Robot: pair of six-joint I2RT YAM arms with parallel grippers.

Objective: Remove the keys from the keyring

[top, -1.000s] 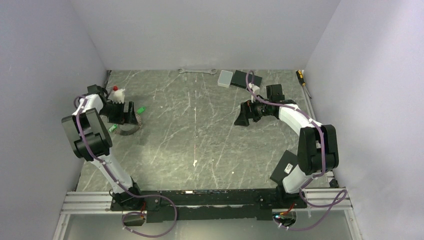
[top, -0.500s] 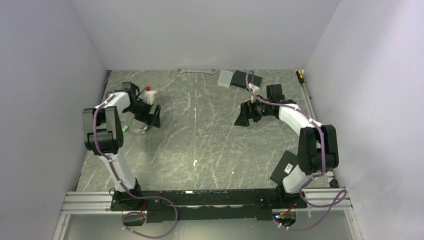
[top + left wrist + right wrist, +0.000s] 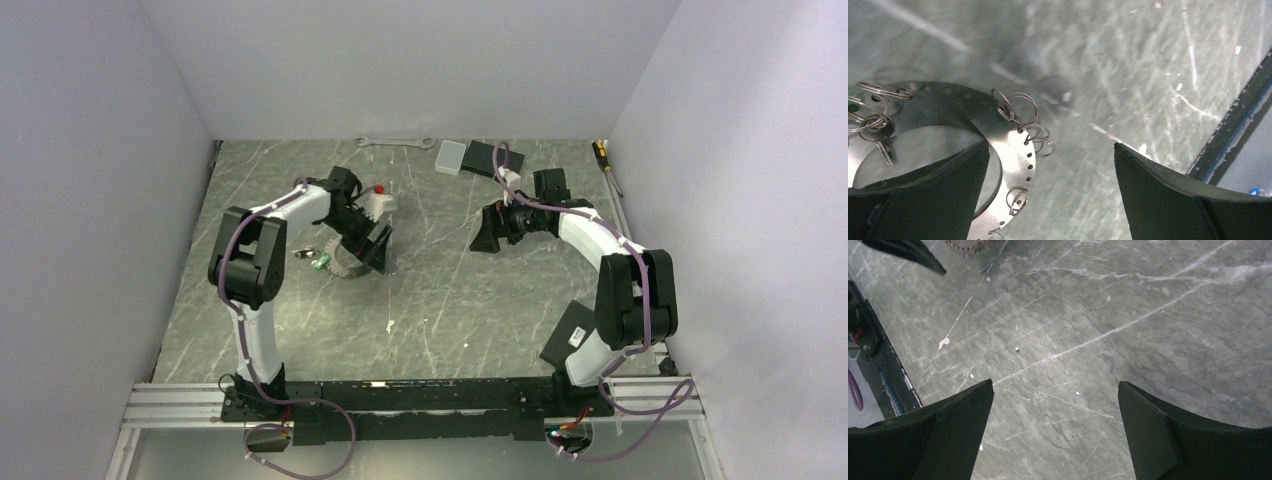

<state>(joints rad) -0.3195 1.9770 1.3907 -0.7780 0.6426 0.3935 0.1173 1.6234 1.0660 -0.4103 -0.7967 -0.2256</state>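
The keyring is a flat silver ring plate (image 3: 1015, 150) with a row of small holes and several wire split rings (image 3: 1020, 107) hooked in them. It lies on the table (image 3: 345, 268). A small dark-headed key (image 3: 883, 142) hangs on a split ring at its left, with a sliver of green (image 3: 852, 106) beside it. A green key head (image 3: 318, 257) shows left of the ring. My left gripper (image 3: 1050, 150) is open just above the ring's right side (image 3: 372, 245); one finger (image 3: 933, 195) overlaps the plate. My right gripper (image 3: 1055, 385) is open and empty above bare table (image 3: 487, 228).
A silver wrench (image 3: 395, 142), a white box (image 3: 451, 157), a black box (image 3: 483, 158) and a screwdriver (image 3: 603, 155) lie along the back wall. A black pad (image 3: 570, 335) sits by the right arm's base. Walls enclose three sides.
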